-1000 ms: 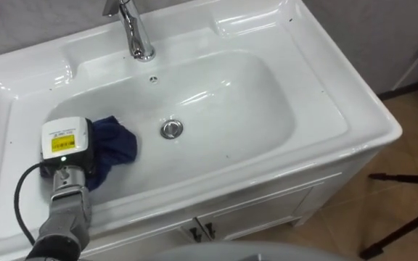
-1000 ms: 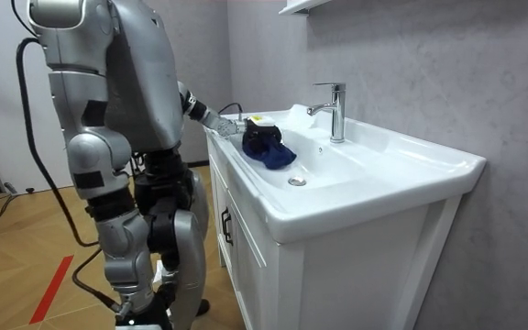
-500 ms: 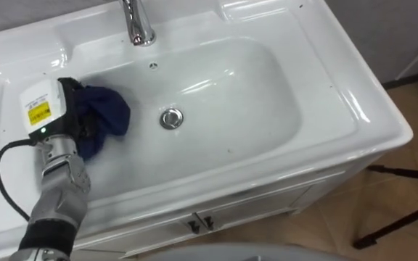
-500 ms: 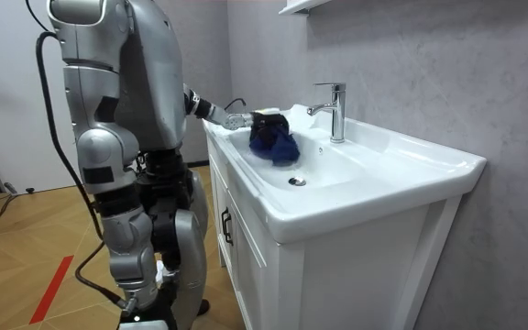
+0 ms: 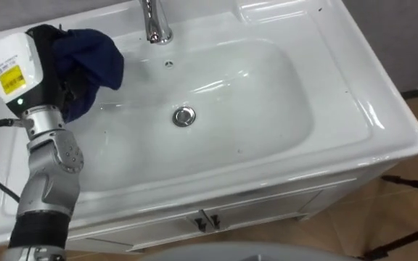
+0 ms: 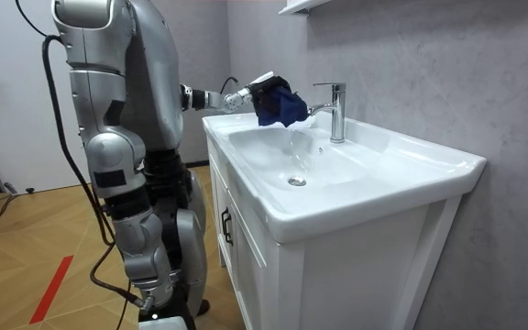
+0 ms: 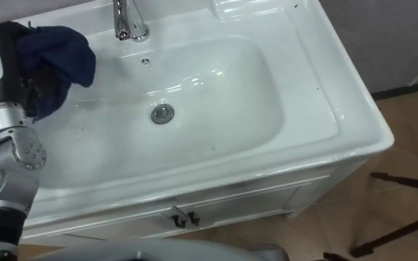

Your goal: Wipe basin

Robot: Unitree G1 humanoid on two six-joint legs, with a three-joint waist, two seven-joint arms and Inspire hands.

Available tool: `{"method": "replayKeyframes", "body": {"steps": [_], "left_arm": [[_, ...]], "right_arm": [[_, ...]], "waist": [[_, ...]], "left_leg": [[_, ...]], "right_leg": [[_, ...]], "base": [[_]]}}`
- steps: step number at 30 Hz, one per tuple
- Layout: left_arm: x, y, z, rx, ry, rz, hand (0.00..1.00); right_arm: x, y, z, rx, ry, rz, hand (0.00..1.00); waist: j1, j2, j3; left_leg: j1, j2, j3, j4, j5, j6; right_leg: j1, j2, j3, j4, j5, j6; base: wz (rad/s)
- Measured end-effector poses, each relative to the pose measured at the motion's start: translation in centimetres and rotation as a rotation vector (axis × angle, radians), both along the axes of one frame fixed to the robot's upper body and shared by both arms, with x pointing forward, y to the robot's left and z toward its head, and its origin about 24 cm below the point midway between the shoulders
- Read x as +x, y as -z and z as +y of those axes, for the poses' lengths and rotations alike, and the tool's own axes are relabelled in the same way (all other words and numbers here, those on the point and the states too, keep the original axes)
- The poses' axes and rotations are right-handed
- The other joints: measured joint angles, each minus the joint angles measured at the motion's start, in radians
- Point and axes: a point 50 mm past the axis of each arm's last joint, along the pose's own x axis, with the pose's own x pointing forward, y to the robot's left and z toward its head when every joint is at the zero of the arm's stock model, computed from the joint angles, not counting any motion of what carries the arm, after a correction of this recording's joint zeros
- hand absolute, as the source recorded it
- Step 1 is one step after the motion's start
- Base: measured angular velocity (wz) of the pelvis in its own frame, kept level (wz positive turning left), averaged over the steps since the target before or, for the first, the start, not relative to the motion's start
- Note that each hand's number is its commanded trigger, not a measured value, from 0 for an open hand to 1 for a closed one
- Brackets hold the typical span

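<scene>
1. A grey textured wall (image 6: 411, 64) backs a white cabinet (image 5: 202, 217) on a wood floor (image 6: 26, 238). Set into the cabinet's top is the white basin (image 5: 267, 138). The robot stands upright at the cabinet's front, near the end at the room view's left, with its left arm reaching out over the top.
2. The left robot hand (image 5: 49, 80) has its fingers curled into a bunched dark blue cloth (image 5: 89, 54) and pinches it in a wad. The cloth is held in the air above the basin's rear left corner, clear of the porcelain. It is near the faucet (image 5: 154, 22) but not touching it.
3. With the cloth off the surface, the step in hand looks like lifting the cloth out of the basin and carrying it away to the left, to be let go soon. No wiping can happen until the cloth meets the bowl.
4. To do it well, keep the wad clear of the bowl on its way to the left. Let go gently.
5. Move away from the drain and the right wall, which lies well apart from the hand.
6. Keep the arm's path in front of the faucet. Starting this close to it, a swing could clip the spout.
7. Hold the grip firm until the release, because a loose fold hangs from the wad and could drag or slip free on the way.
</scene>
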Motion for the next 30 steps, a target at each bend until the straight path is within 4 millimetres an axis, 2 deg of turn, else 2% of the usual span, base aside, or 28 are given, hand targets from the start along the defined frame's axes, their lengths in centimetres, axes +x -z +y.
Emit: {"method": "replayKeyframes", "body": {"steps": [6,8,13,16,20,26,30], "left_arm": [[-0.1,-0.3,0.6,-0.012,-0.025,-0.014,1.00],[-0.1,-0.9,0.7,-0.011,-0.030,-0.044,1.00],[-0.1,-2.1,1.0,-0.013,-0.042,-0.096,1.00],[-0.2,-2.2,1.4,-0.049,-0.063,-0.113,1.00],[-0.9,-2.9,3.0,-0.055,-0.126,-0.145,1.00],[-1.9,-2.4,3.7,-0.055,-0.161,-0.128,1.00],[-3.0,-1.4,4.2,-0.050,-0.201,-0.072,1.00]], "right_arm": [[-0.2,0.0,0.0,0.003,0.002,0.008,0.00],[-0.3,0.0,0.1,0.010,0.002,0.012,0.00],[-0.4,0.0,0.1,0.009,-0.003,0.017,0.00],[-0.4,0.1,0.1,0.009,0.000,0.019,0.00],[-0.5,0.0,-0.1,0.004,0.003,0.020,0.00],[-1.0,0.0,-0.3,0.003,0.006,0.041,0.00],[-1.1,0.0,-0.3,0.011,-0.003,0.045,0.00]], "waist": [[0.013,-0.001,0.0017],[0.020,-0.005,0.0045],[0.035,-0.006,0.0051],[0.043,-0.005,0.0042],[0.053,0.002,-0.0012],[0.088,0.003,-0.0021],[0.094,0.002,-0.0014]], "left_leg": [[0.000,-0.001,-0.002,0.007,0.000,0.000],[0.000,-0.001,-0.001,0.009,0.000,0.000],[0.001,-0.002,0.002,0.010,0.000,0.000],[-0.001,-0.002,0.003,0.011,0.000,0.000],[-0.019,-0.002,-0.002,0.014,0.000,0.000],[-0.019,-0.003,-0.009,0.013,0.000,0.000],[-0.018,-0.003,-0.009,0.012,0.000,0.000]], "right_leg": [[0.006,-0.001,-0.004,-0.004,0.001,0.002],[0.006,-0.001,-0.004,-0.004,0.001,0.002],[0.005,-0.002,-0.002,-0.005,0.001,0.002],[0.002,-0.002,-0.003,-0.005,0.001,0.002],[-0.009,-0.002,-0.007,-0.003,0.001,0.002],[-0.005,-0.002,-0.016,-0.003,0.001,0.002],[-0.005,-0.003,-0.016,-0.003,0.001,0.002]], "base": [[0.01],[0.00],[0.00],[0.00],[0.04],[0.04],[0.00]]}}
